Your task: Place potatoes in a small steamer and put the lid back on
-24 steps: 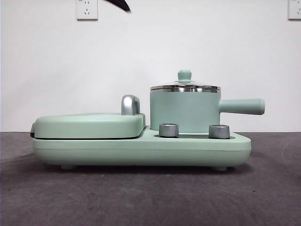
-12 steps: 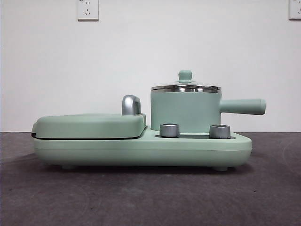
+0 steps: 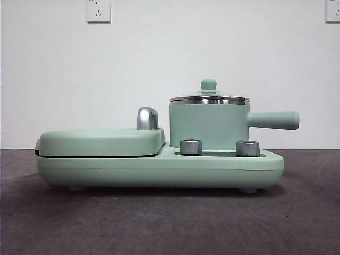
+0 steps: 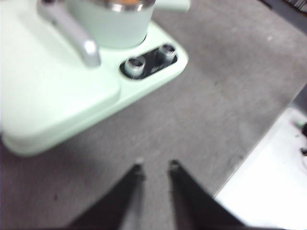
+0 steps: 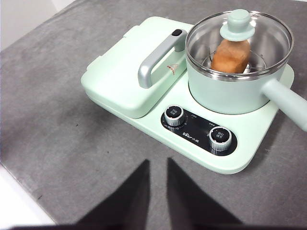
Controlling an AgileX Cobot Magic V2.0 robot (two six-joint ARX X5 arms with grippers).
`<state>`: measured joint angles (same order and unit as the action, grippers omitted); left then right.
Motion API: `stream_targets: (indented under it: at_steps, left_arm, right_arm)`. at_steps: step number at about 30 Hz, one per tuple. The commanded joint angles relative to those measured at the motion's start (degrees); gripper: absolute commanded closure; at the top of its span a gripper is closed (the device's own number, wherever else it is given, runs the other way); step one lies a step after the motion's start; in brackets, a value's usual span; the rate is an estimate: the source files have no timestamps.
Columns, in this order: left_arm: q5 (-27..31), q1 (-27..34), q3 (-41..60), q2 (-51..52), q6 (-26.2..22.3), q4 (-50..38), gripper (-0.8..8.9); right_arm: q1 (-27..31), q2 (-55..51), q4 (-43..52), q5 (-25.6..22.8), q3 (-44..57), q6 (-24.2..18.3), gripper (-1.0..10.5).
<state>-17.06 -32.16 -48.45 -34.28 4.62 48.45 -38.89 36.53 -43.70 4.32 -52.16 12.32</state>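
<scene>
Gone from the top of the front view is that black arm tip of a second ago; nothing else has budged, and the cooker sits exactly where it was. And look at this: the potato [image 5: 231, 55] is down inside the small steamer [image 3: 209, 126], orange-brown through the glass, and the lid [image 5: 239, 40] is seated on the steel rim, knob up. By my read the job is as good as done.

Both arms hang back over bare table [image 3: 170, 223]. The left pincer [image 4: 154, 165] hovers well clear of the appliance, its jaws a narrow gap apart and holding nothing; its picture is blurred. The right pincer [image 5: 158, 162] is likewise slightly parted and empty, on the side of the two dials [image 5: 174, 115].

What could spoil it? A careless sweep from either arm could clip the long side handle [image 3: 273, 120] and jolt the lid off its seat.

Underfoot, a dark grey, faintly textured mat-like table. Behind, a plain white wall [image 3: 170, 64] with two sockets [image 3: 98, 10] up high.
</scene>
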Motion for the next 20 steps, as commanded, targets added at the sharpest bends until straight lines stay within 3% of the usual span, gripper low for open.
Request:
stream_targets:
  at_steps: [1, 14, 18, 20]
  left_arm:
    - [0.22, -0.37, -0.37, -0.31, 2.10, 1.92, 8.07]
    - [0.20, -0.35, -0.33, -0.17, 2.10, 2.56, 8.07]
    - [0.26, 4.63, 1.86, 4.28, 1.75, -0.46, 8.07]
    - [0.31, 10.19, 3.91, 7.10, -4.04, -2.51, 8.07]
  right_arm:
    - [-0.39, 0.42, 0.87, 0.11, -0.37, -0.39, 9.3]
    - [-0.39, 0.37, 0.90, 0.11, -0.37, -0.39, 9.3]
    - [-0.39, 0.37, 1.22, 0.13, -0.37, -0.39, 9.3]
    - [-0.39, 0.35, 1.27, 0.13, -0.37, -0.39, 9.3]
